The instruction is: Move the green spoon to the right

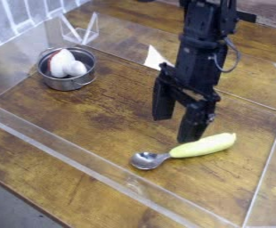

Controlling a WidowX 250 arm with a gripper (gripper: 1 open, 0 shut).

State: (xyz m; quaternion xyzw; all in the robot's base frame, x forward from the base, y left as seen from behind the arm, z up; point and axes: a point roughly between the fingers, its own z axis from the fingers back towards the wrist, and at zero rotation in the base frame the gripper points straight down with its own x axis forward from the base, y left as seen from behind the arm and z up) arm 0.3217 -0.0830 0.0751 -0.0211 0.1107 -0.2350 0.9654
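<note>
A dark, worn wooden table (105, 107) carries everything. The green spoon (186, 150) lies flat on it, scoop pointing left. Well apart, up and left of the spoon, sits a round steel bowl (66, 69) holding a white object (64, 62)

No text, label, brand, number or sign can be read anywhere in this view. The picture is small and somewhat blurred, so any fine print that might exist on the dark arm (200, 53) would be too small to make out.
</note>
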